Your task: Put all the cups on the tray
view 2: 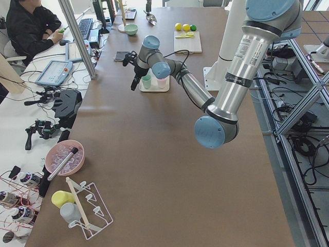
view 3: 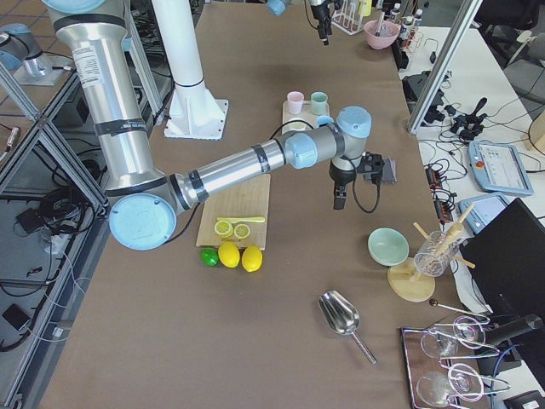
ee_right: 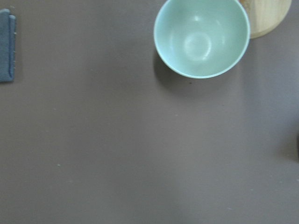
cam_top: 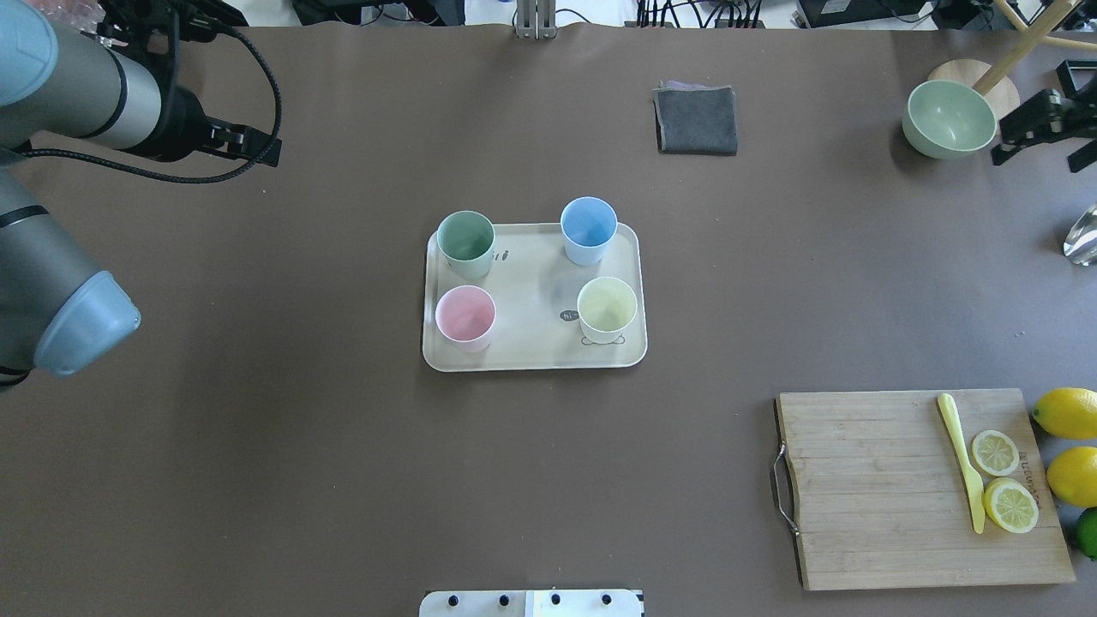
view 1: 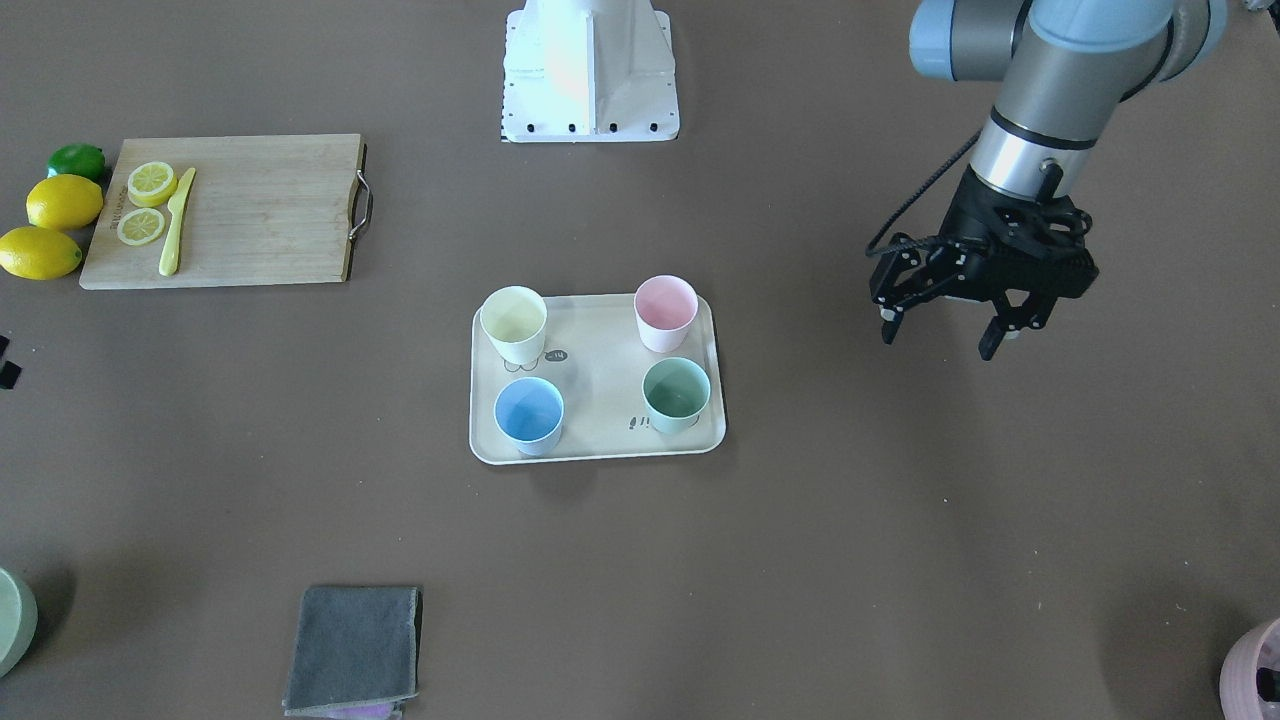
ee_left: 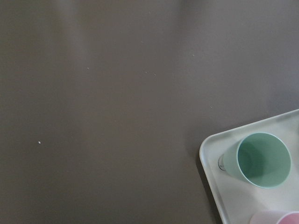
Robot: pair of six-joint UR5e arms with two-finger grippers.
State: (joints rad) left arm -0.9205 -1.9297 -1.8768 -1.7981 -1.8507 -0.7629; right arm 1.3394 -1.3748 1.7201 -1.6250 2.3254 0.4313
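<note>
The cream tray (view 1: 600, 440) lies at the table's middle. On it stand four cups, upright and apart: yellow (view 1: 514, 318), pink (view 1: 665, 308), light blue (view 1: 528, 412) and mint green (view 1: 676, 392). My left gripper (view 1: 938, 340) is open and empty, hanging above bare table beside the tray's pink and green side. The left wrist view shows the mint green cup (ee_left: 261, 159) on the tray's corner (ee_left: 211, 156). My right gripper (cam_top: 1041, 154) is open and empty at the table's far right, next to the pale green bowl (cam_top: 949, 118).
A wooden cutting board (view 1: 250, 210) with lemon slices and a yellow knife (view 1: 176, 225) lies near the robot's right, with lemons (view 1: 62, 202) and a lime beside it. A folded grey cloth (view 1: 355, 648) and a mauve pot (view 1: 1255, 670) are at the far edge.
</note>
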